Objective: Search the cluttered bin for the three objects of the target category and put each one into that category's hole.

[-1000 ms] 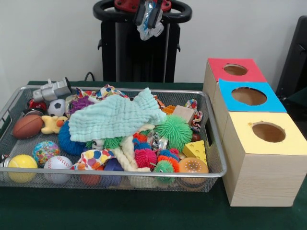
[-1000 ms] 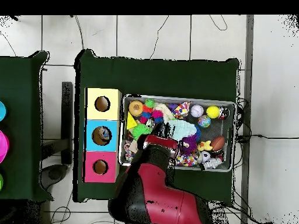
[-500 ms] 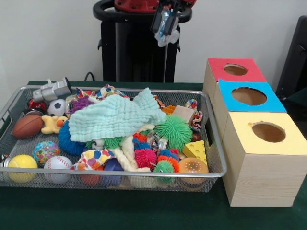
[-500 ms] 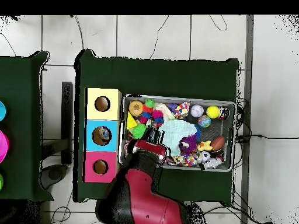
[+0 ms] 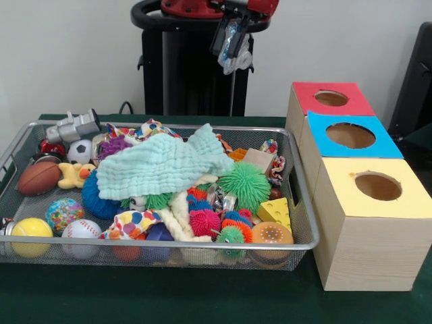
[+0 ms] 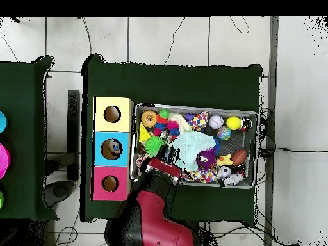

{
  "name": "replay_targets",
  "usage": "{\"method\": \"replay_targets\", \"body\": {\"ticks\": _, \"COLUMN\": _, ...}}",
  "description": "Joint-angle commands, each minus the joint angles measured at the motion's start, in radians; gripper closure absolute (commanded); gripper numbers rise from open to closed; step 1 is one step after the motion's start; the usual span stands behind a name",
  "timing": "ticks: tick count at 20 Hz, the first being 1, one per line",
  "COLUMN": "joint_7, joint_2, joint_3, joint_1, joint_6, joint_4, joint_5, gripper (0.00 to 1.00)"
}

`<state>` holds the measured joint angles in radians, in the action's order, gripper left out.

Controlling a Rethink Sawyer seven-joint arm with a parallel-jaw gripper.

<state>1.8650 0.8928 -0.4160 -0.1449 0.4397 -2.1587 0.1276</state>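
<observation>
The front view looks from close, above the table (image 5: 202, 304) and slanting down, across the bin (image 5: 297, 202) toward a pale wall, boxes (image 5: 368, 223) at its right; the overhead view looks straight down from high up, taking in the whole table (image 6: 173, 80), tiled floor around it and a second table (image 6: 19, 96) at the left edge; both views share the bin (image 6: 195, 107), the boxes (image 6: 113, 147) and the arm (image 6: 150, 211), turned half round between them.

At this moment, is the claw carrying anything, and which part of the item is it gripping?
Yes: the claw hangs high above the bin, shut on a small crinkly silver-blue item. Where exactly it grips cannot be told.
</observation>
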Motion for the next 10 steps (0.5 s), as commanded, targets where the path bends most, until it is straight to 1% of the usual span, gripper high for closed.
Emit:
{"method": "replay_targets", "body": {"ticks": 1, "joint_7": 0.329, "joint_2": -0.038, "joint_3": 0.049, "joint_1": -0.005, "joint_6": 0.087, "joint_4": -0.066, "joint_5": 0.125, "gripper": 1.0}}
{"method": "replay_targets", "body": {"ticks": 2, "joint_7": 0.325, "joint_2": -0.047, "joint_3": 0.038, "joint_1": -0.03, "joint_6": 0.077, "joint_4": -0.059, "joint_5": 0.168, "gripper": 1.0}}
{"method": "replay_targets", "body": {"ticks": 5, "joint_7": 0.341, "joint_2": -0.07, "joint_3": 0.045, "joint_1": -0.068, "joint_6": 0.067, "joint_4": -0.046, "joint_5": 0.246, "gripper": 1.0}}
{"method": "replay_targets", "body": {"ticks": 6, "joint_7": 0.335, "joint_2": -0.082, "joint_3": 0.04, "joint_1": -0.099, "joint_6": 0.059, "joint_4": -0.035, "joint_5": 0.295, "gripper": 1.0}}
{"method": "replay_targets", "body": {"ticks": 7, "joint_7": 0.337, "joint_2": -0.087, "joint_3": 0.041, "joint_1": -0.113, "joint_6": 0.054, "joint_4": -0.031, "joint_5": 0.319, "gripper": 1.0}}
{"method": "replay_targets", "body": {"ticks": 8, "joint_7": 0.327, "joint_2": -0.096, "joint_3": 0.035, "joint_1": -0.142, "joint_6": 0.037, "joint_4": -0.022, "joint_5": 0.362, "gripper": 1.0}}
{"method": "replay_targets", "body": {"ticks": 10, "joint_7": 0.311, "joint_2": -0.107, "joint_3": 0.024, "joint_1": -0.178, "joint_6": 0.024, "joint_4": -0.011, "joint_5": 0.425, "gripper": 1.0}}
